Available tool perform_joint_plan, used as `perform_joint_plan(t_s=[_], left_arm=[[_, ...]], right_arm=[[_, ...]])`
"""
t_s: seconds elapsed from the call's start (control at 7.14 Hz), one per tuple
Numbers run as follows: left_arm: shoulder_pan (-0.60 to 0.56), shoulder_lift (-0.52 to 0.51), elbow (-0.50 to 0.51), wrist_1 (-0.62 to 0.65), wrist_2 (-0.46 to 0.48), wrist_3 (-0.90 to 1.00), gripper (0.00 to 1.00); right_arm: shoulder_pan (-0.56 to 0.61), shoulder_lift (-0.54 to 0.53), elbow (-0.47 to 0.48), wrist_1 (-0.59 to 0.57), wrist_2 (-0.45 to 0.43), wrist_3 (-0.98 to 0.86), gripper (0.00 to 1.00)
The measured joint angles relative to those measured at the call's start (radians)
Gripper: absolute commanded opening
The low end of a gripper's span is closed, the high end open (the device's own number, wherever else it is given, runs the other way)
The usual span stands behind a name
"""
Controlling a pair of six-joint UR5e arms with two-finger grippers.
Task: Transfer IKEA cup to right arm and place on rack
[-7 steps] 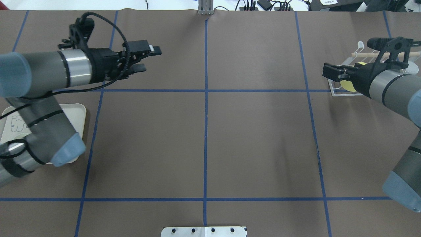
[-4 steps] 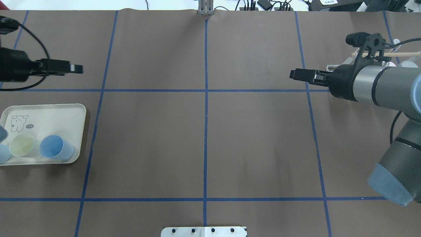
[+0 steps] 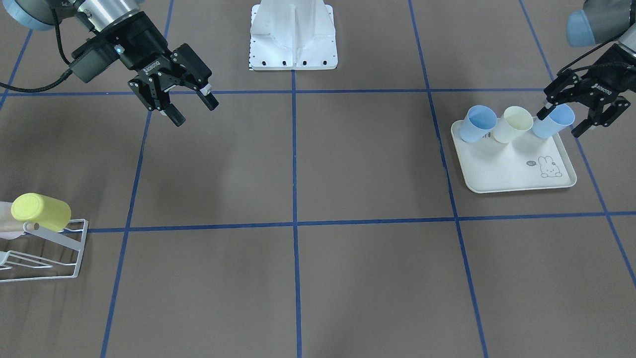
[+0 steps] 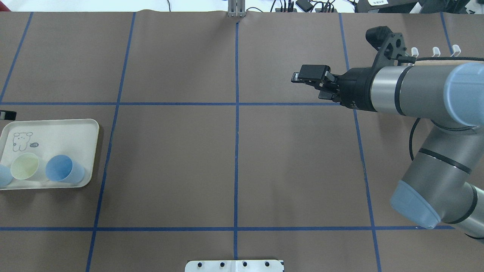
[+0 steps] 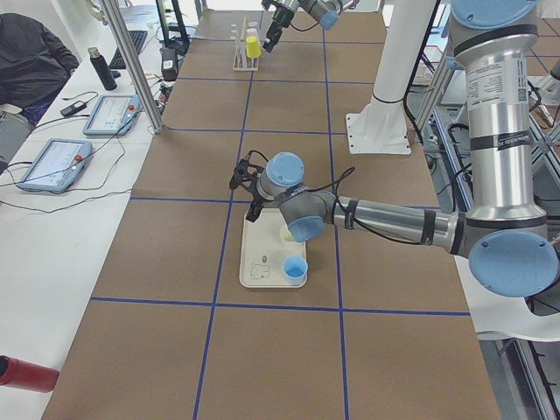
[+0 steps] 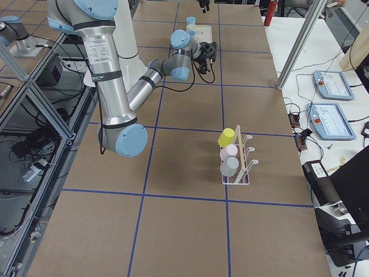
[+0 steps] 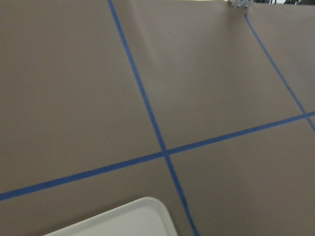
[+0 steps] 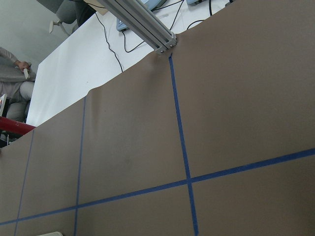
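Left black two-finger gripper (image 3: 561, 123) is held above and away from the light-blue plastic cup (image 3: 552, 124) at the right end of the cream rabbit-print tray (image 3: 502, 174), right side of the front view. Its jaws are spread in the air, likely lining up the pick. Right black two-finger gripper (image 3: 196, 114) is hanging spread and empty in the upper left, apparently waiting for the hand-over, while the white wire rack (image 3: 81, 248) at lower left is carrying a yellow cup (image 3: 42, 211).

A brown table (image 4: 170, 151) taped with blue grid lines (image 4: 236, 151) sits beside a white bench (image 5: 52, 245) holding 2 tablets (image 5: 52, 164).
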Motion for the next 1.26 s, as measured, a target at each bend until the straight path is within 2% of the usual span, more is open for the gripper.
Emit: perform_joint_plan(t_s=[0.28,0.56,1.26], left_arm=[[-0.004,0.074,0.002,0.134,0.055,0.220,1.00],[-0.002,0.126,0.007,0.200,0.100,0.355,1.00],[0.034,0.159,0.075,0.206,0.109,0.429,1.00]], right_arm=[[-0.018,0.021,-0.017,0.002,-0.024,0.027,1.00],[-0.033,0.023,-0.020,0.002,-0.047,0.028,1.00],[-0.037,0.022,-0.026,0.003,-0.051,0.026,1.00]])
